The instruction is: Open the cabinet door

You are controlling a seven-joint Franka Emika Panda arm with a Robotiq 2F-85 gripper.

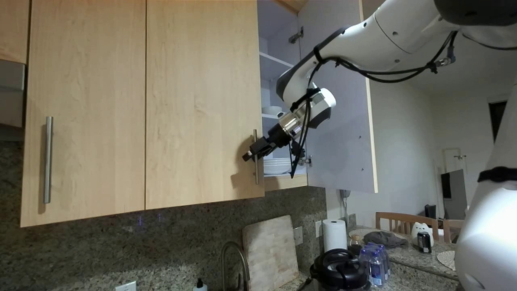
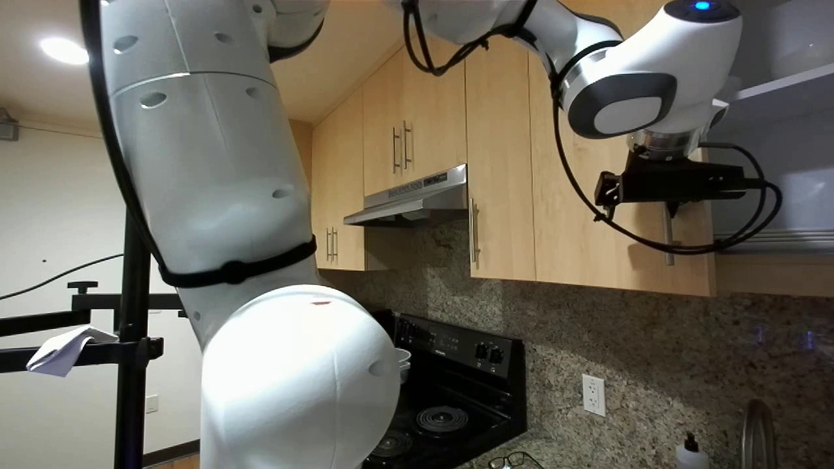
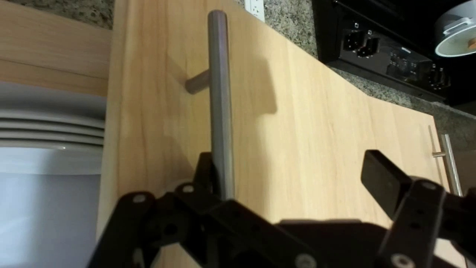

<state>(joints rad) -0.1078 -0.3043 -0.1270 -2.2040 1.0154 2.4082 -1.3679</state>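
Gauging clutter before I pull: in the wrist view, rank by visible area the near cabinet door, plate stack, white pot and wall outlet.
Largest to smallest:
Near cabinet door
Plate stack
White pot
Wall outlet
All four are cropped.

Granite tabletop [image 1: 414, 258], 2 parts split by an edge; near part mostly out of frame. Near part: cutting board [image 1: 270, 252] tilted back, black lidded cooker [image 1: 339, 268], base cropped, pack of blue-capped water bottles [image 1: 376, 267] just beside it. Paper towel roll [image 1: 335, 235] upright behind cooker, foot hidden. Small jar [image 1: 355, 247] between roll and bottles, can't tell which part it's on. Faucet [image 1: 245, 264] and pump bottle [image 2: 691, 457] low in both exterior views, bases cropped. Far part: 2 round mats [image 1: 446, 259], dark gray cloth [image 1: 385, 239] overlapping 1, contact unclear. White cat-eared figure [image 1: 419, 229] upright, black can [image 1: 424, 242] upright just in front. Eyeglasses [image 2: 513, 460] on tabletop, partly cropped, bottom of an exterior view.
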